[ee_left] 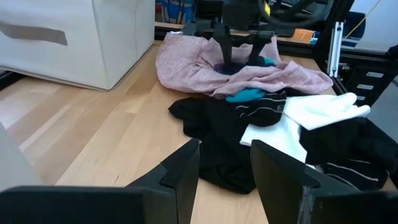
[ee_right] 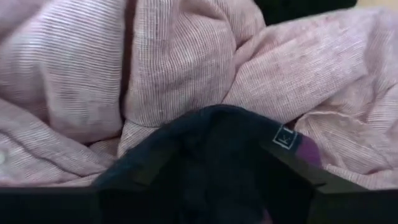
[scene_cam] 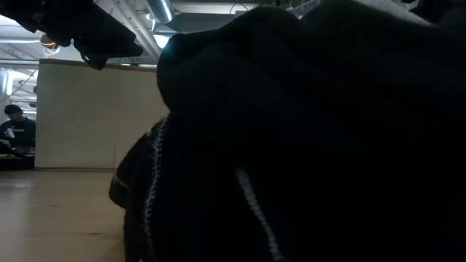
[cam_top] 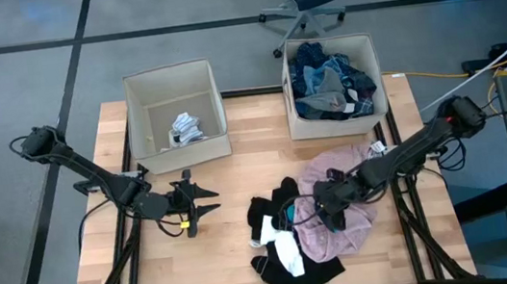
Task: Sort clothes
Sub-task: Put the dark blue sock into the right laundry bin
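I am pressing my right gripper (cam_top: 331, 202) down into the pink garment (cam_top: 342, 228) on the bench (cam_top: 240, 270), its jaws closing on a dark sock (ee_right: 211, 155) lying on the pink cloth. Next I judge a lift toward the right box holding dark clothes. My left gripper (cam_top: 204, 200) is waiting, jaws apart.

left claw (cam_top: 205, 202) spread (idle), right claw (cam_top: 332, 212) lowered

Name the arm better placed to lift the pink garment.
Right: its end effector is already down on the pink garment, a dark piece between its fingers. The left end effector hangs open over bare table.
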You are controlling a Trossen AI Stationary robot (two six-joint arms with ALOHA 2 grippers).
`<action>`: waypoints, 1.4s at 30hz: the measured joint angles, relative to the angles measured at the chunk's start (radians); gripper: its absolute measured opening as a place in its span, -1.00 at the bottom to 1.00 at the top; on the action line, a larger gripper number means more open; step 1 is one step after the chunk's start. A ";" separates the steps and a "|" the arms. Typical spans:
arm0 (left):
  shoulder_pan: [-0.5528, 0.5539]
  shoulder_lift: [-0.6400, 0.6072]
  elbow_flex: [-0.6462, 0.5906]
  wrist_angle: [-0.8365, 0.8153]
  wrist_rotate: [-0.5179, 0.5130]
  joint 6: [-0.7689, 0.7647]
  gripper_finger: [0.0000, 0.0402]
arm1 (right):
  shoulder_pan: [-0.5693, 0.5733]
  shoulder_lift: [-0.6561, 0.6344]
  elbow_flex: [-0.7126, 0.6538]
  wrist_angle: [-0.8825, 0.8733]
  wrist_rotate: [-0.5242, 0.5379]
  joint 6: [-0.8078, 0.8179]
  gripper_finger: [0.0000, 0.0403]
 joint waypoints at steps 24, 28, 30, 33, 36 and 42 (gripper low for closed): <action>0.000 0.000 0.000 0.000 0.000 -0.007 -0.33 | -0.003 0.013 0.317 -0.515 0.244 -0.077 -0.99; 0.000 0.000 0.000 0.000 0.000 -0.003 -0.33 | -0.003 0.013 0.409 -0.630 0.370 -0.093 -0.98; 0.000 0.000 0.000 0.000 0.000 -0.004 -0.33 | -0.003 0.013 0.453 -0.686 0.467 -0.090 -0.99; 0.000 0.000 0.000 0.000 0.000 -0.006 -0.33 | -0.006 0.012 0.518 -0.786 0.642 -0.060 -0.99; 0.000 0.000 0.000 0.001 0.000 -0.007 -0.33 | -0.038 0.011 0.584 -0.891 0.774 -0.029 -0.99; 0.000 0.000 0.000 0.002 0.000 -0.008 -0.33 | -0.173 -0.029 0.684 -1.009 0.910 -0.025 -0.99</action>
